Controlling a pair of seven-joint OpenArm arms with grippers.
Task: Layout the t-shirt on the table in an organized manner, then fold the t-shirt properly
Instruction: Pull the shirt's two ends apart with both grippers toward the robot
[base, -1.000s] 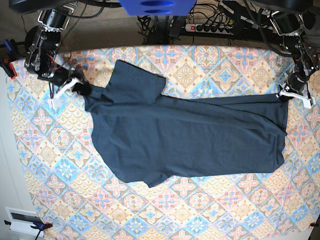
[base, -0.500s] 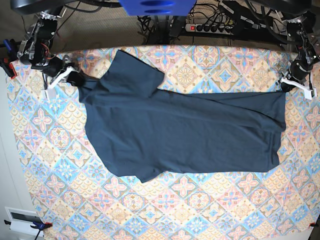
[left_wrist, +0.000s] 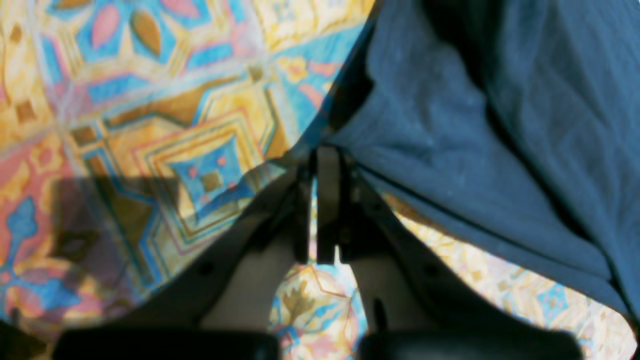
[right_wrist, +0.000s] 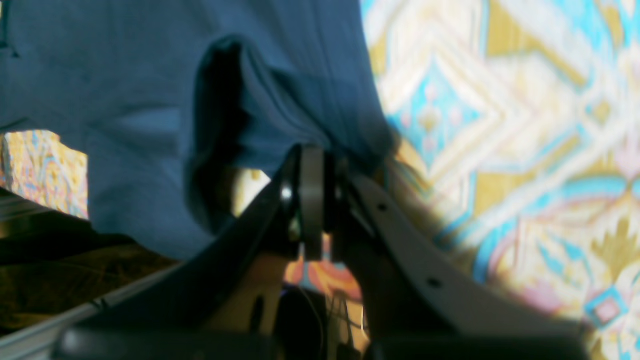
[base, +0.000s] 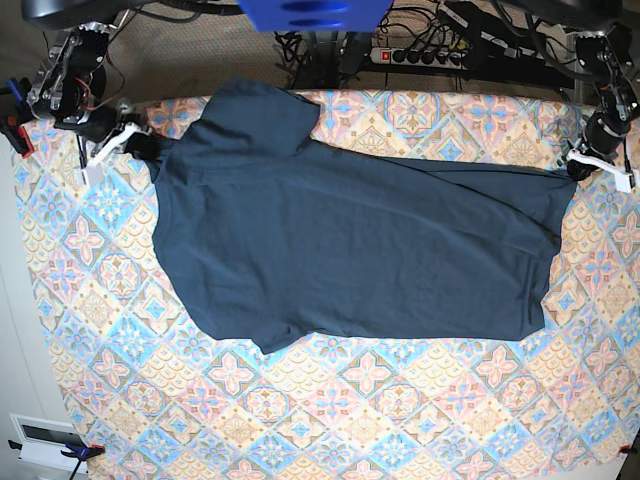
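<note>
We see the left gripper (base: 590, 162) and right gripper (base: 120, 143) each pinching the t-shirt (base: 340, 250) near the table's (base: 300, 420) far corners.

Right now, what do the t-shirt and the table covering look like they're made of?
The t-shirt looks like soft matte knit fabric, probably cotton: it drapes, wrinkles, and bunches where the left gripper and right gripper pinch it. The table is covered by a thin printed cloth, matte, lying flat with a tile pattern; its fiber can't be told.
</note>
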